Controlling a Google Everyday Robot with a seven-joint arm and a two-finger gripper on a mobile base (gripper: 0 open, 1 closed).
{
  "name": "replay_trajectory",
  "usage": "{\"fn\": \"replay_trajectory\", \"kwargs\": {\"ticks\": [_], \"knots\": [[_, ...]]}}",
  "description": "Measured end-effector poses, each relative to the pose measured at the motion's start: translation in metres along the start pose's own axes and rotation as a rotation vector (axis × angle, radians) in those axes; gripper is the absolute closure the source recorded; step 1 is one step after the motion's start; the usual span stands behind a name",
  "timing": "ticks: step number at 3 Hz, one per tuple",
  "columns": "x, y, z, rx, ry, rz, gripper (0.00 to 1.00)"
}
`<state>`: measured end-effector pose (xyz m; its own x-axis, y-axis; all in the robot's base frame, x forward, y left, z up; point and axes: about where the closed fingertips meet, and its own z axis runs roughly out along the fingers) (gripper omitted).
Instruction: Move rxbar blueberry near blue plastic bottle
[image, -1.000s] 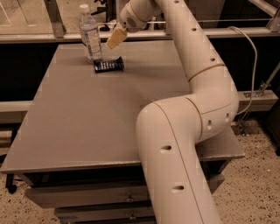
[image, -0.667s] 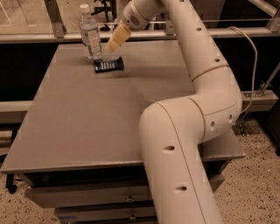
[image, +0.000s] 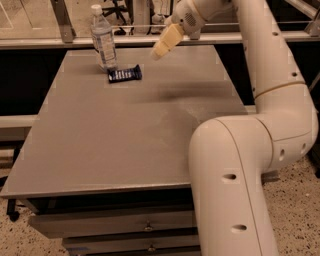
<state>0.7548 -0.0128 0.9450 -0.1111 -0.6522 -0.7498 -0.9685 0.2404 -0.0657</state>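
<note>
While the arm's thick white elbow (image: 235, 190) fills the near right corner, above the drawers (image: 125, 227), the near stretch of the grey surface (image: 110, 150) is quiet, and all the action is at the far end.

Out there the rxbar blueberry (image: 125, 74) lies flat on the surface, just beside the foot of the blue plastic bottle (image: 103, 42), to its right and a touch nearer to us. Whether the wrapper touches the base, I can't make out. The bottle stands upright, cap on. Neither one has budged in the last second.

What has moved is the gripper (image: 159, 50)! A second ago it hung right above the bar, close by the bottle's shoulder. Now it has swung off to the right and hovers in the air over the far middle of the surface, well apart from both. It carries nothing, since the bar is down on the surface. Whether it is released or clenched, I cannot tell from this angle.

My read is that the bar is delivered and the arm is backing out. The job looks as good as done, and with that gap opened, the chance of clipping the bottle on the way clear looks small.
</note>
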Motion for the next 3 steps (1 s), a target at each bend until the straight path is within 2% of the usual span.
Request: {"fn": "replay_trajectory", "kwargs": {"ticks": [1, 2, 3], "knots": [[0.030, 0.019, -0.047, -0.051, -0.040, 0.036, 0.00], [0.067, 0.028, -0.092, -0.073, -0.114, 0.094, 0.00], [0.071, 0.024, -0.097, -0.053, -0.133, 0.105, 0.00]]}}
